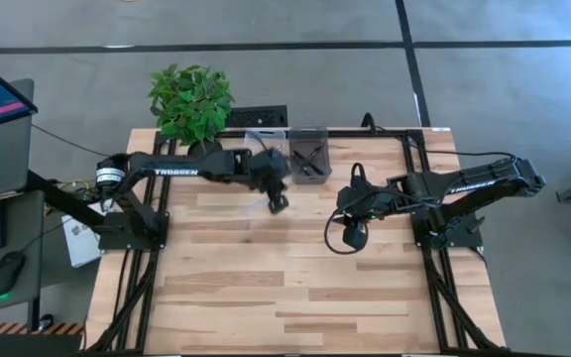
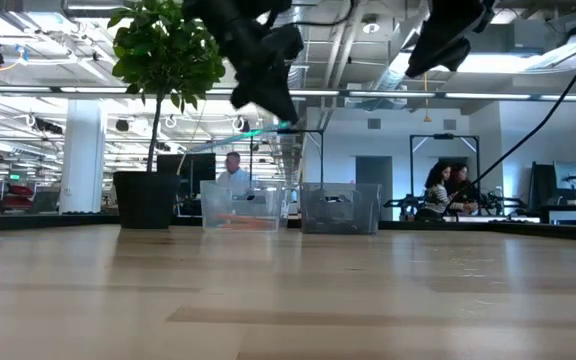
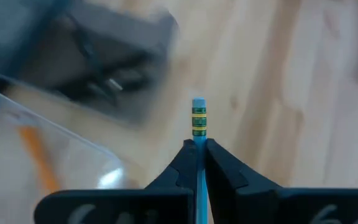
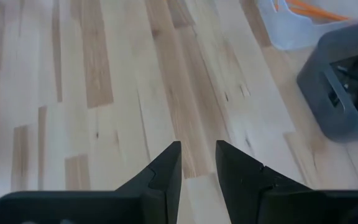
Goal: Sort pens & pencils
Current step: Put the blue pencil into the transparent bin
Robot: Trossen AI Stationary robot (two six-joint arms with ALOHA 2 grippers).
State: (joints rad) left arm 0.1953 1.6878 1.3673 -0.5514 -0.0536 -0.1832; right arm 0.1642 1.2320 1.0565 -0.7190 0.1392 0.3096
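My left gripper (image 1: 278,201) hangs above the table just in front of two bins and is shut on a light-blue pencil (image 3: 199,121) with a green-and-yellow ferrule. The clear bin (image 1: 266,137) holds orange pencils (image 4: 309,9). Beside it on the right, the dark bin (image 1: 310,154) holds black pens (image 4: 353,74). My right gripper (image 4: 197,162) hovers open over bare wood right of the bins, touching nothing. My left gripper pinches the pencil's blue shaft (image 3: 199,149) between its two fingertips, just behind the ferrule. The eraser end (image 3: 198,102) sticks out past the fingertips, and the pencil lies across the fingers. The fingers slant down toward the table's near side. The pencil is lifted clear.
A potted plant (image 1: 192,102) stands at the far left corner beside the clear bin. A black frame rail (image 1: 365,133) runs along the far edge. The wooden table top (image 1: 295,288) stretches toward the near edge. People show in the room beyond (image 2: 438,190).
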